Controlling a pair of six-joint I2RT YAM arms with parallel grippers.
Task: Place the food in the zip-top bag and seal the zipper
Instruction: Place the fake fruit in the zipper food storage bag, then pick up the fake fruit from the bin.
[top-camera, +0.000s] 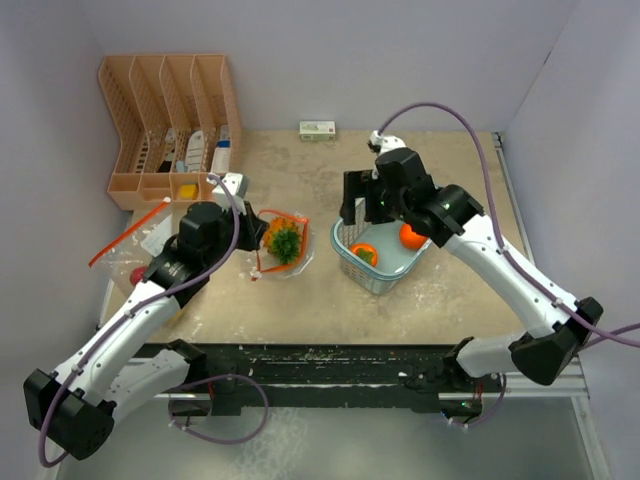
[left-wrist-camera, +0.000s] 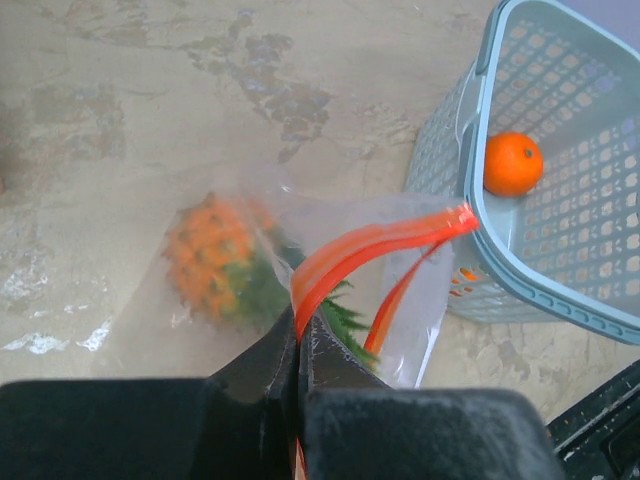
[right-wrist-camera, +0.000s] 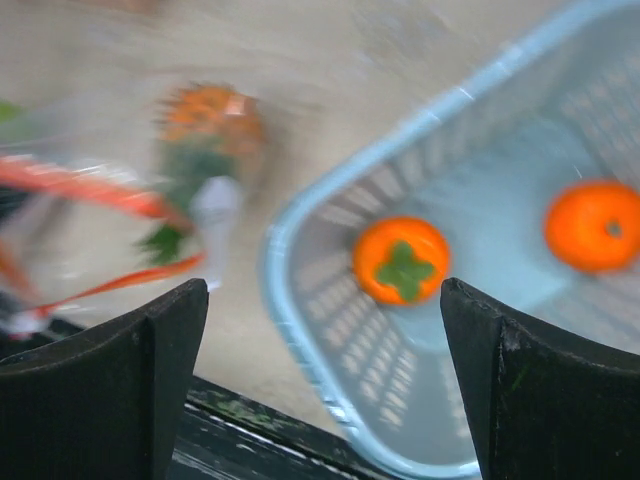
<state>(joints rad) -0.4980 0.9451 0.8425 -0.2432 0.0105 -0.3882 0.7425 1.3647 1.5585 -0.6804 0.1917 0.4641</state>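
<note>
While the left claw (left-wrist-camera: 298, 338) grips the red-orange zipper (left-wrist-camera: 370, 245) tight between closed fingers, the zip-top bag (left-wrist-camera: 415, 300) hangs from that single hold. Its mouth gapes, its base rests on the table (left-wrist-camera: 120, 90), and a leafy pineapple (left-wrist-camera: 215, 262) is already inside. Beyond it, the strip's far end sits just beside the rim of the teal basket (left-wrist-camera: 560, 300), where an orange (left-wrist-camera: 512, 163) and a leaf-capped fruit (right-wrist-camera: 402, 262) lie. Over them the right claw (right-wrist-camera: 322, 295) hovers spread wide, holding nothing (its own view is blurred, so its height above the fruit is hard to judge). The thin strip could slide out of the pinch and let the mouth collapse. A fruit carried across could strike the strip or the basket rim and drop to the table. A tug could also drag the light bag. A slotted rack (top-camera: 165, 120) stands at the far left.
</note>
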